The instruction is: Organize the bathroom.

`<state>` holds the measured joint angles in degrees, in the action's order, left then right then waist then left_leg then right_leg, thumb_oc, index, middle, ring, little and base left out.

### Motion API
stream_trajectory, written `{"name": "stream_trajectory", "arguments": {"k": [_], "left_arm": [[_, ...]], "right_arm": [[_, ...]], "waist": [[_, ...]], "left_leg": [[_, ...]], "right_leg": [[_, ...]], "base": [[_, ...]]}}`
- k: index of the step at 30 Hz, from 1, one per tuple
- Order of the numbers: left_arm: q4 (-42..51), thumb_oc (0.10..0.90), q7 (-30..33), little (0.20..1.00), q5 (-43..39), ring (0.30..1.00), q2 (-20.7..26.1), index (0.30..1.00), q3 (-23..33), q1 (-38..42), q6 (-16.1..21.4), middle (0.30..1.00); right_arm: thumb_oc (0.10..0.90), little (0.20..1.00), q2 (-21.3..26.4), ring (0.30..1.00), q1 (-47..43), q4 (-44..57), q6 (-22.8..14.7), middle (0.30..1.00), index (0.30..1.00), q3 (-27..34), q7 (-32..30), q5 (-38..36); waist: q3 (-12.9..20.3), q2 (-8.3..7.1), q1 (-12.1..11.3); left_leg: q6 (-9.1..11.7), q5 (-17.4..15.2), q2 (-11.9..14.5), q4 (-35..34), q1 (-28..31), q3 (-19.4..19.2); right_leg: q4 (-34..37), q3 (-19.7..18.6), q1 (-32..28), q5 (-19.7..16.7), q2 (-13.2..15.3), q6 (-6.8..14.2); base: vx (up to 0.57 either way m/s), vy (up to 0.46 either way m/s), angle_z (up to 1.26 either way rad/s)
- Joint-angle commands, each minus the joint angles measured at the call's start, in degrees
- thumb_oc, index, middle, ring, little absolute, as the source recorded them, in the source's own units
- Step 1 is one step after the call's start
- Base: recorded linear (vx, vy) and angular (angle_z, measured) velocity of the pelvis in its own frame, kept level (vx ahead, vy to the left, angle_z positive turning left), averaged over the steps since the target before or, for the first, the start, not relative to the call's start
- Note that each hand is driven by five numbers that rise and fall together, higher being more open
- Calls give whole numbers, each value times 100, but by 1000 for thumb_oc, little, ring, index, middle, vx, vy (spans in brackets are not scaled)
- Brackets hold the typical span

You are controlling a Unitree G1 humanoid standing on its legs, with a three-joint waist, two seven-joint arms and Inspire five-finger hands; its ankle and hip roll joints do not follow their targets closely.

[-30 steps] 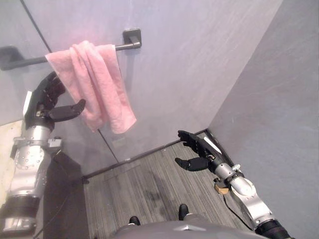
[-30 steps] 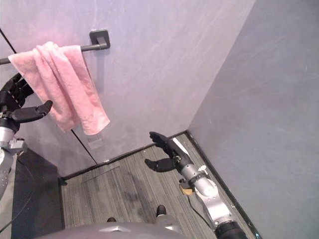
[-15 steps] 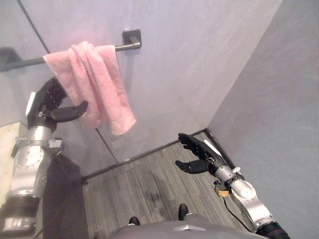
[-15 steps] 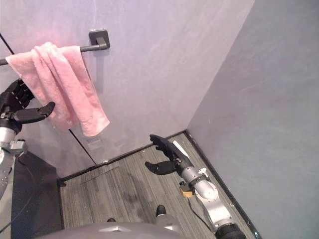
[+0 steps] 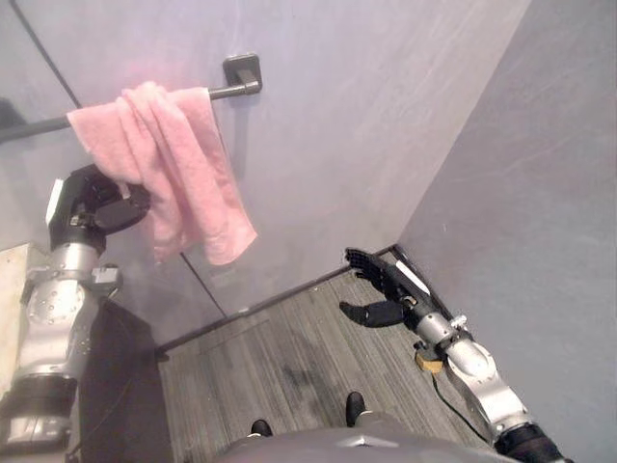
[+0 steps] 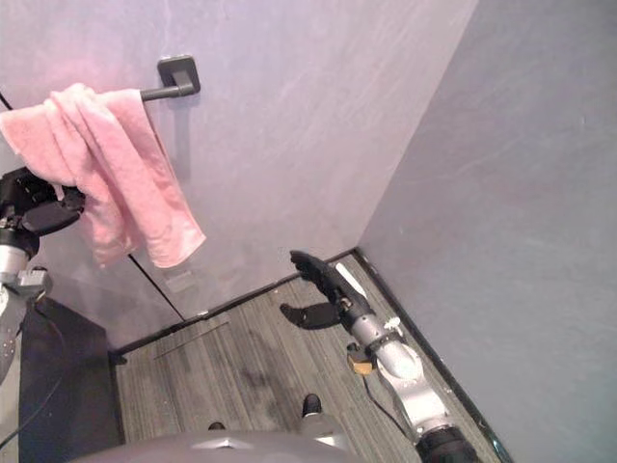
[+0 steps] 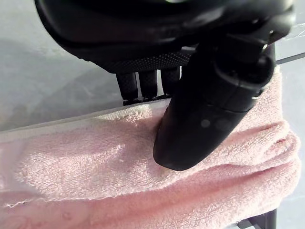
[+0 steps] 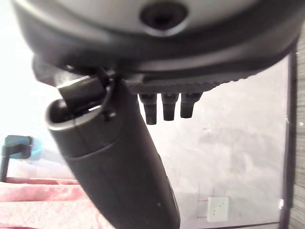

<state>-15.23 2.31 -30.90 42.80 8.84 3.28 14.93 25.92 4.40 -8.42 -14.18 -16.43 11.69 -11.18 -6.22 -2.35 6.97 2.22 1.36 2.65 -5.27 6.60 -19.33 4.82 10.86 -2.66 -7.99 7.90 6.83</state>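
Pink towel [image 5: 169, 164] hangs bunched over the dark wall rail [image 5: 227, 92], draped to the left of the rail's square bracket [image 5: 242, 70], its lower corner hanging free against the grey wall [image 5: 366, 125].

Left hand [image 5: 96, 207]: raised at the towel's lower left edge. In the left wrist view the thumb [image 7: 200, 119] presses onto the front of the towel [image 7: 119, 181] while the fingers [image 7: 147, 86] go behind the folded cloth, so the hand pinches the towel between thumb and fingers. In the eye views the cloth overlaps the hand's front.

Change against one second ago: then the left hand stood beside the towel with the thumb stuck out sideways and clear of the cloth, fingers spread behind the hanging edge. Half a second ago the thumb was just at the towel's edge. Now thumb and fingers are closed on it. The towel's left part sits slightly more gathered toward the hand. The whole scene also lies a little differently in the eye views, rail and bracket sitting further left, which reads as a camera shift.

Right hand [image 5: 381, 289]: held low over the grey striped floor [image 5: 280, 357], near the corner where the two walls meet. Fingers extended and relaxed, thumb apart, holding nothing. Its pose is much as before, fingers pointing a bit more toward the wall.
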Motion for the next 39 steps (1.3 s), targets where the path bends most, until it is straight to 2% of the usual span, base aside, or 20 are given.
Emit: {"name": "stream_trajectory", "arguments": {"k": [1,6,12,21,28,36,39], "left_arm": [[-317,400,243,300,218,300,60,300,-389,1396,676,300],[-117,400,206,300,328,300,-82,300,-640,1571,597,300],[116,400,117,300,399,300,-238,300,-795,1703,435,300],[233,400,-8,300,439,300,-327,300,-979,1869,247,300],[241,400,-117,300,323,300,-326,300,-1154,2098,65,300],[238,400,-222,300,263,300,-380,300,-1371,2270,-3,300],[270,400,-249,300,258,300,-437,300,-1426,2285,-30,300]], "right_arm": [[800,900,330,900,-1643,672,-806,900,900,2,-338,-499],[800,900,316,900,-2596,720,-585,900,900,-202,-604,-523],[800,900,264,900,-3109,625,-253,900,900,-248,-635,-1016],[800,900,48,900,-3582,41,-232,900,900,-339,-880,-975],[800,900,127,900,-4109,-464,-274,900,900,-390,-1412,-984],[800,900,258,900,-4720,-956,-215,900,900,-581,-1200,-1302],[800,900,279,900,-4912,-1057,-82,900,900,-657,-1007,-1472]], "waist": [[211,534,-99],[245,472,-311],[298,389,-466],[343,303,-629],[368,246,-723],[374,209,-842],[384,191,-897]], "left_leg": [[1,-481,-97,68,294,342],[25,-471,-113,90,259,448],[43,-470,-124,89,220,562],[63,-478,-150,74,195,690],[84,-462,-158,33,174,786],[116,-438,-146,27,143,873],[127,-426,-143,27,125,918]], "right_leg": [[-635,368,-182,1191,-150,478],[-613,466,-253,1217,-156,421],[-587,573,-303,1232,-160,383],[-496,648,-365,1197,-159,365],[-418,660,-382,1143,-180,360],[-395,735,-408,1141,-198,328],[-401,774,-416,1158,-203,313]], "base": [[0,0,0],[9,-7,7],[19,-14,18],[29,-15,12],[36,-17,8],[24,-9,10],[13,3,6]]}}
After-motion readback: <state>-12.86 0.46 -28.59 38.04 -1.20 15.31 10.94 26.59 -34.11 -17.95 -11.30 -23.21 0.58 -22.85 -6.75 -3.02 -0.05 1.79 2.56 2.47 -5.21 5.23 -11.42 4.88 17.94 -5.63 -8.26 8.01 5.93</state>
